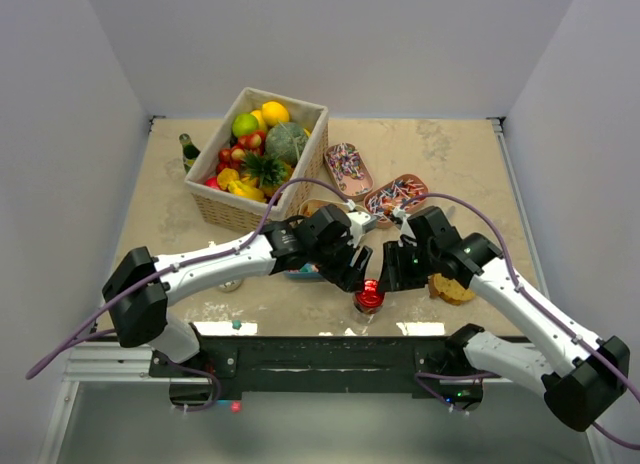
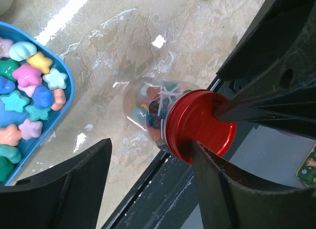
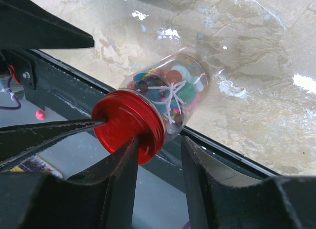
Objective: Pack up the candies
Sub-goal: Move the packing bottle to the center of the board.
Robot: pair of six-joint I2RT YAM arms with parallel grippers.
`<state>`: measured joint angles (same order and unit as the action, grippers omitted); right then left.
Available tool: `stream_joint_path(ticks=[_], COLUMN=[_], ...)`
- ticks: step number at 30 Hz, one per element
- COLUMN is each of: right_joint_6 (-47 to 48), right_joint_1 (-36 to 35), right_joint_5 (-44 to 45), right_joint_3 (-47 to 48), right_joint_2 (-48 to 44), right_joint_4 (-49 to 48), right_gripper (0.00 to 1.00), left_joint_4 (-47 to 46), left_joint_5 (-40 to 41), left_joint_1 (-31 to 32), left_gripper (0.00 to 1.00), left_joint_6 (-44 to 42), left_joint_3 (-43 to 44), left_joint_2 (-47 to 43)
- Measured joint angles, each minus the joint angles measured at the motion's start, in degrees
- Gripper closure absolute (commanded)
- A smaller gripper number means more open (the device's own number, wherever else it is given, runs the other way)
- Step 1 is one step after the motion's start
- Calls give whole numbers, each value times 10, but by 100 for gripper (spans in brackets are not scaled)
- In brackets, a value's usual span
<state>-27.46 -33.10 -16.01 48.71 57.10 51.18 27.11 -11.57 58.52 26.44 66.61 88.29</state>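
**pixelmoth:** ok, what's on the beige marbled table [image 1: 470,174]? Counts please, biggest stuff first.

**tinkr_dan:** Two black-and-white robot arms. The left arm [image 1: 210,264] and the right arm [image 1: 520,304] meet around the middle of the near edge. One woven wicker basket [image 1: 225,209] sits far left, heaped with toy fruit [image 1: 265,149]. There are four trays, one partly hidden behind the left gripper. Two are pink ovals, the far pink tray [image 1: 368,180] and the right pink tray [image 1: 420,184], both piled with striped wrapped candies [image 1: 345,164]. The third is a blue plastic tray [image 2: 68,87] just left of the jar, full of pastel star-shaped candies [image 2: 27,73]. Over a dozen of those are showing, and I couldn't get an exact number.

**pixelmoth:** and the jar?

**tinkr_dan:** One clear jar [image 2: 148,103] with one red screw lid [image 2: 200,123], standing at the near edge about centre, right between the grippers. It's stuffed with mixed-colour candies [image 3: 173,88], too jumbled to count. There's also one green bottle [image 1: 188,150] by the basket's far left corner. One brown crumbly piece [image 1: 452,289] lies just right of the right arm's wrist.

**pixelmoth:** is anything gripping it?

**tinkr_dan:** Doesn't look like it. The left gripper [image 2: 150,155] is spread wide, with one finger against the lid's rim and the other well off to the left. The right gripper [image 3: 159,145] has its jaws parted more narrowly. Its tips are at the lid and one is touching the edge, but it isn't pinching anything.
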Motion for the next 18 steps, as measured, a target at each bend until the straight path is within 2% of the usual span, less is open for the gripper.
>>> stream_joint_path(ticks=[10,14,18], right_joint_6=[-12,-12,-9], right_joint_1=[0,0,0], right_joint_5=[-6,-12,-19], right_joint_3=[-13,-13,-13], right_joint_2=[0,1,7], right_joint_4=[-32,-36,-38], right_gripper=[58,52,39], left_joint_4=[-91,-127,-138], left_joint_5=[-27,-28,-26], left_joint_1=[0,0,6], left_gripper=[40,38,34], left_joint_6=[19,28,29], left_joint_3=[-53,-85,-103], left_joint_2=[-11,-27,-42])
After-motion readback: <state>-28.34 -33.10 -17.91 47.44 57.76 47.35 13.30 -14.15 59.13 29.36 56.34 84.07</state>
